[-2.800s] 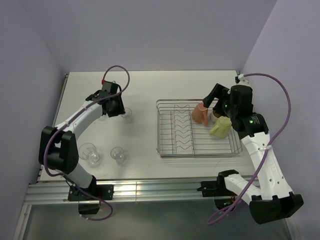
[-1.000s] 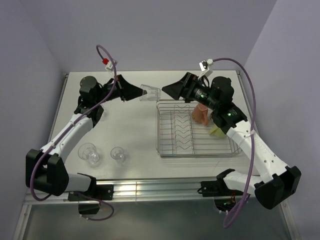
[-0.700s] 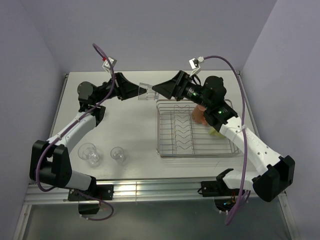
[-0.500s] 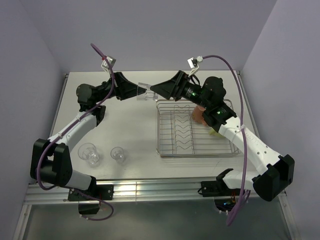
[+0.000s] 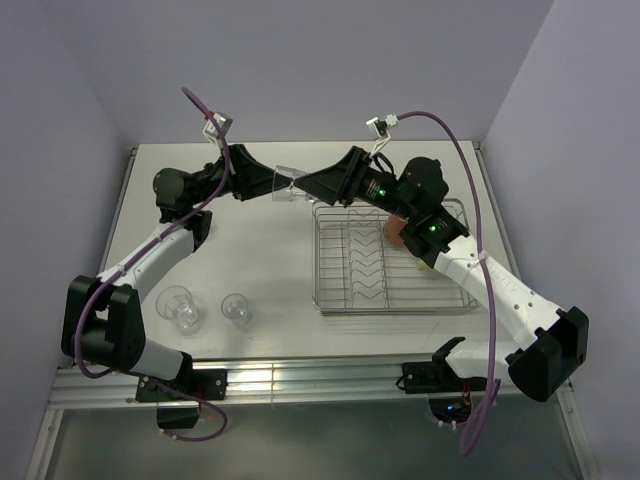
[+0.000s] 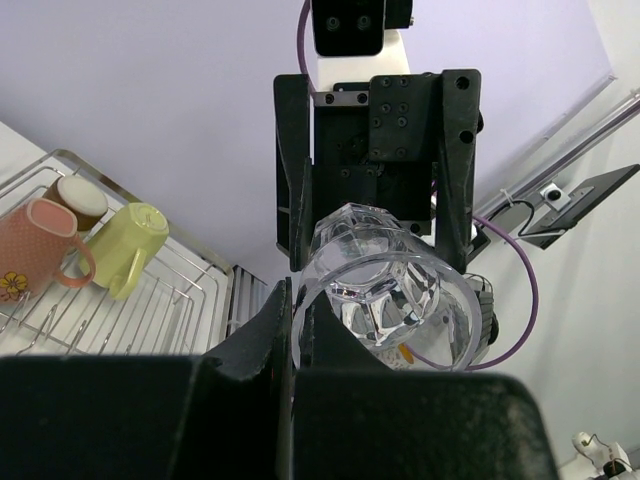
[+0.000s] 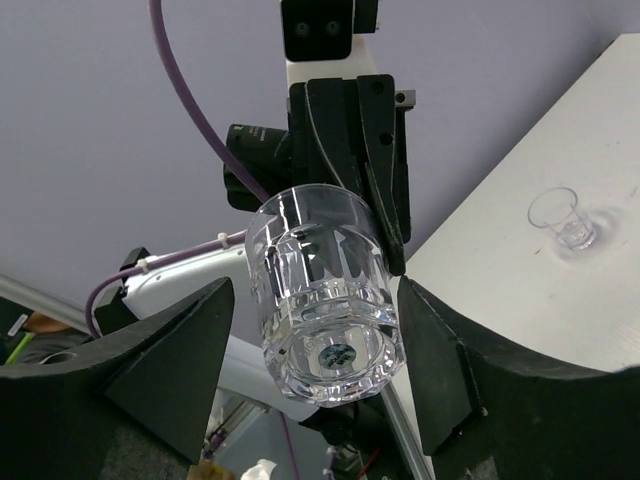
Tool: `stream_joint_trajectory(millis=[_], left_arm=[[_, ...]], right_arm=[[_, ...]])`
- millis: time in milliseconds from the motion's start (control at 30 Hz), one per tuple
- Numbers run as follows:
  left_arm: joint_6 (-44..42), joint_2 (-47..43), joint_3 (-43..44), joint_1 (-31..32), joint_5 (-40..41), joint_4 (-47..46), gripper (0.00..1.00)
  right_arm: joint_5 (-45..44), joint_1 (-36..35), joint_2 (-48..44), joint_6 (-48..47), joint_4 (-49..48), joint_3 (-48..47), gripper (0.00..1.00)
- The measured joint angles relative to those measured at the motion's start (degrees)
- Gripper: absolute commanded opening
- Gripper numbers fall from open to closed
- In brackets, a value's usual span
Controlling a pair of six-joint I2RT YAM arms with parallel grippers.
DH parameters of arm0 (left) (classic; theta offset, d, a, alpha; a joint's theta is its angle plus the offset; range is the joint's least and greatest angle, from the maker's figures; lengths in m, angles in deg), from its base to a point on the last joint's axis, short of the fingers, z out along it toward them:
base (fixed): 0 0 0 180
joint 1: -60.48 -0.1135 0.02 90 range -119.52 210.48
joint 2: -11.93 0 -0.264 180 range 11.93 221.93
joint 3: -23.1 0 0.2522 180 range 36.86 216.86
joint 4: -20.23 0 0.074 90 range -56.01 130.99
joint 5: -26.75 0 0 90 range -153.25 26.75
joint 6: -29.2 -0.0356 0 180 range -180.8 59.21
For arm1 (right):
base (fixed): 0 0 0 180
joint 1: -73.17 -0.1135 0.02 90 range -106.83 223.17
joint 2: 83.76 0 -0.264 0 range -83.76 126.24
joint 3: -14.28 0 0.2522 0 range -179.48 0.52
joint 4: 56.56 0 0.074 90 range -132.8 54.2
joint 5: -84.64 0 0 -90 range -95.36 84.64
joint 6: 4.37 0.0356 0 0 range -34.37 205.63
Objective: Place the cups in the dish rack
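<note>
Top external view: both my arms reach into mid-air above the table, just off the far left corner of the dish rack. My left gripper and my right gripper point at each other. The clear tumbler lies on its side between them, clear of the table.

Left wrist view: my left jaws are pinched almost together on the clear tumbler near its mouth. My right fingers stand on either side of its body.

Right wrist view: the thick base of the glass faces the lens. My right jaws sit at a middling width astride it. Whether the pads press the glass I cannot tell.

Rack contents, left wrist view: the pink mug, the yellow-green mug, which lies on its side, and the brown cup are grouped close together on the wires.

Table, top external view: a second tumbler and a third tumbler stand upright, well to the left of the rack.
</note>
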Motion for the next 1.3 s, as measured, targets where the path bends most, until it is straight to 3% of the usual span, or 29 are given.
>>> stream_joint_trajectory(millis=[133,500,600,633,700,900,1300], left_arm=[[-0.02,0.00,0.00,0.00,-0.02,-0.09,0.00],[0.98,0.85,-0.37,0.00,-0.15,-0.94,0.00],[1.22,1.16,-0.42,0.00,-0.31,-1.22,0.00],[1.49,1.20,-0.44,0.00,-0.42,-1.25,0.00],[1.60,1.25,-0.42,0.00,-0.46,-1.36,0.04],[1.05,1.40,-0.44,0.00,-0.39,0.11,0.15],[-6.99,0.02,-1.09,-2.16,3.52,16.87,0.36]], right_arm=[[-0.70,-0.13,0.00,-0.59,0.50,0.02,0.66],[-1.46,-0.35,0.00,-2.45,1.81,0.04,0.64],[-1.57,-0.39,0.02,-3.13,2.03,0.04,0.50],[-1.55,-0.44,0.02,-3.19,2.01,0.04,0.37],[-1.60,-0.48,0.02,-3.28,1.99,0.04,0.23],[-2.47,-0.52,0.02,-3.28,2.69,0.04,0.10],[-8.57,-0.59,-0.37,-5.33,10.16,0.04,0.06]])
